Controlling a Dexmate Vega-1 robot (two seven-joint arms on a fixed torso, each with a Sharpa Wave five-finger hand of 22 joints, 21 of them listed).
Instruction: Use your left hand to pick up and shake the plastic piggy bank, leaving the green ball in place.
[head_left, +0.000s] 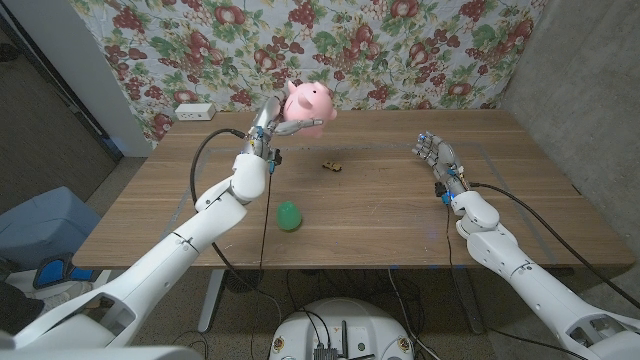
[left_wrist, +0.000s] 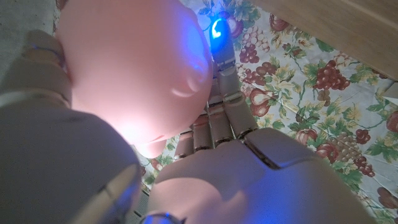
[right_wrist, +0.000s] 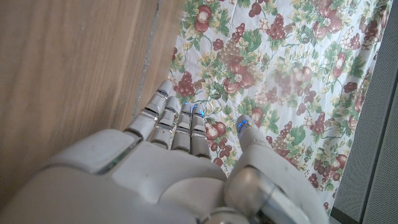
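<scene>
A wooden counter (head_left: 380, 215) with plank grain fills the middle of the head view, its far edge running against a fruit-patterned cloth. A green ball (head_left: 288, 216) sits on it left of centre, toward the lower part of the frame. A small dark and yellowish object (head_left: 332, 166), too small to identify, lies near the centre, above and right of the ball and well apart from it. A white box (head_left: 195, 110) rests at the counter's upper left corner.
</scene>
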